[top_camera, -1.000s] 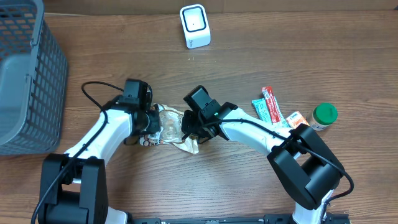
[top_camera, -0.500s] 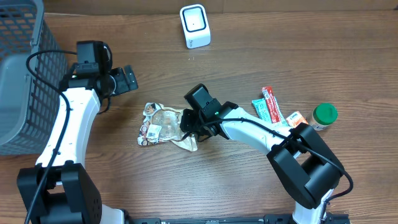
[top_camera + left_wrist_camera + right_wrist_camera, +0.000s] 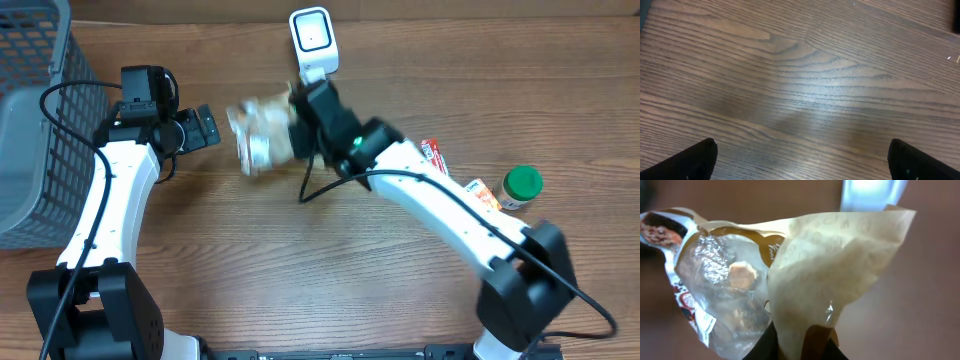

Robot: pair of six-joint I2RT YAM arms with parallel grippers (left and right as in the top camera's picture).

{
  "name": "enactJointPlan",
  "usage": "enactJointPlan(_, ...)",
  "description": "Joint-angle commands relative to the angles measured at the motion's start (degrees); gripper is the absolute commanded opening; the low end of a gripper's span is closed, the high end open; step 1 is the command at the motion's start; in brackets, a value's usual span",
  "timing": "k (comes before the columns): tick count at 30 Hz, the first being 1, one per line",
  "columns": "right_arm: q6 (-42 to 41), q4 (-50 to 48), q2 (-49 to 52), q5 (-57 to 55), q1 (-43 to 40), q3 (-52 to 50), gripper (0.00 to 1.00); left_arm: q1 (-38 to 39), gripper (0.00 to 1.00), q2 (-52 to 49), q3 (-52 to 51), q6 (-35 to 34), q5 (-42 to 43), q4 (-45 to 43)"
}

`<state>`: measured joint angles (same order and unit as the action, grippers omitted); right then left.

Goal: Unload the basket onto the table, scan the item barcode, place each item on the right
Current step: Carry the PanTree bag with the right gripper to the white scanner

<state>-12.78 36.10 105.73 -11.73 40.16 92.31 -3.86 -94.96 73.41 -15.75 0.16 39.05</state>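
The item is a crinkly clear-and-tan snack bag, blurred with motion and lifted off the table, just below and left of the white barcode scanner. My right gripper is shut on the bag's right end. In the right wrist view the bag fills the frame, its tan corner pinched in my right gripper, and the scanner is a pale blur at the top. My left gripper stands open and empty to the left of the bag. The left wrist view shows the left gripper over bare wood.
A grey mesh basket stands at the left edge. Red and green packets, a small orange packet and a green-lidded bottle lie at the right. The wooden table lies under the left gripper.
The left gripper let go of the bag, opened wide and drew back to the left. The right arm then lifted the bag off the table and carried it up toward the scanner.
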Motion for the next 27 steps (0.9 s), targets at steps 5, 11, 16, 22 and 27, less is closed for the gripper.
enactJointPlan(5, 41.86, -20.55, -3.39, -24.17, -0.26, 8.61, 0.04, -0.09, 1.00, -0.07, 0.85, -0.13, -0.61, -0.09)
enactJointPlan(11, 59.10, -41.03, 0.17, -24.22, -2.21, 8.59, 0.04, -0.09, 1.00, -0.07, 0.85, -0.13, -0.61, -0.09)
enactJointPlan(16, 59.76, -53.13, 6.54, -24.22, -5.86, 8.59, 0.04, -0.09, 1.00, -0.07, 0.85, -0.13, -0.61, -0.09)
enactJointPlan(22, 59.78, -69.00, 17.66, -24.20, -9.55, 8.59, 0.04, -0.09, 1.00, -0.07, 0.85, -0.13, -0.61, -0.11)
enactJointPlan(27, 59.78, -79.78, 26.53, -24.17, -10.51, 8.59, 0.04, -0.09, 1.00, -0.07, 0.85, -0.13, -0.61, -0.09)
